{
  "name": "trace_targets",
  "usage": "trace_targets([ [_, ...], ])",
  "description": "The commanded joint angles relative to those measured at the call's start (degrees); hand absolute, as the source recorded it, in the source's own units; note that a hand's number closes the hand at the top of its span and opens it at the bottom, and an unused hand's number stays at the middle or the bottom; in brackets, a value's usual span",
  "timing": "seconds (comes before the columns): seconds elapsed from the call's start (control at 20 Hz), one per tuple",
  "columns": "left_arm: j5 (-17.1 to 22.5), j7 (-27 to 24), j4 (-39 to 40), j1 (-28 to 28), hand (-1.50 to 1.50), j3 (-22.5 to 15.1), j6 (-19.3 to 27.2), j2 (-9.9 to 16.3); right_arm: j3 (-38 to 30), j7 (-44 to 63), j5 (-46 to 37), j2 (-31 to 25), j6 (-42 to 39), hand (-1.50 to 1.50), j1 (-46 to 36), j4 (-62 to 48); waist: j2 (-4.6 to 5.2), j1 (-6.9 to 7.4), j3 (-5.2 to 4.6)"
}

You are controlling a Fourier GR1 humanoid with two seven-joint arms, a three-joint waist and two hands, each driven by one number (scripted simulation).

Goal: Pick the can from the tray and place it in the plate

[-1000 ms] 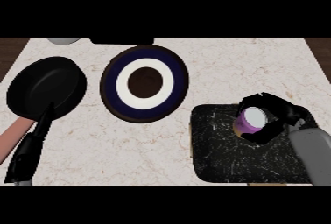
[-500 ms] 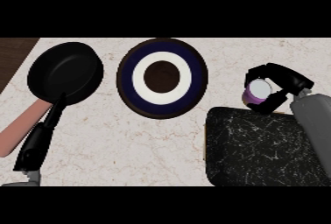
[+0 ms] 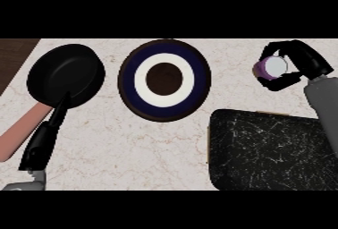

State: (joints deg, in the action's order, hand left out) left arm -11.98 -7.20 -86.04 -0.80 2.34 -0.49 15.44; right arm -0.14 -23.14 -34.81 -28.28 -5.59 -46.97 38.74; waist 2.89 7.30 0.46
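Clamped around the purple can, the right robot hand carries it beyond the tray, toward the far edge of the counter.

The right hand, curled round the can, has lifted it out of the tray. A second ago the can stood inside the tray's upper part; now it is beyond the tray's far edge, right of the plate.
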Motion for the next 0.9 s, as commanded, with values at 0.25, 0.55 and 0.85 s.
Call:
trace_targets([
  [0.25, -1.1, -0.7, 2.5, 0.2, 0.0, 0.2, 1.6, -1.0, -7.7, -20.8, 7.1, 1.4, 2.8, 1.5, -8.8, -7.8, -0.92, -2.29, -0.24],
  [0.55, -0.1, 0.9, 1.3, 1.6, 0.0, 1.9, 0.6, 0.2, -8.2, -28.4, 8.2, 2.4, -3.4, 1.5, -15.4, -14.6, -1.75, -3.75, -0.35],
  [0.85, 1.3, -0.4, 0.7, 3.3, 0.0, 3.8, -0.2, 0.9, -7.2, -26.9, 7.0, 7.0, -5.4, 1.5, -22.6, -19.1, -2.09, -4.49, -0.44],
])
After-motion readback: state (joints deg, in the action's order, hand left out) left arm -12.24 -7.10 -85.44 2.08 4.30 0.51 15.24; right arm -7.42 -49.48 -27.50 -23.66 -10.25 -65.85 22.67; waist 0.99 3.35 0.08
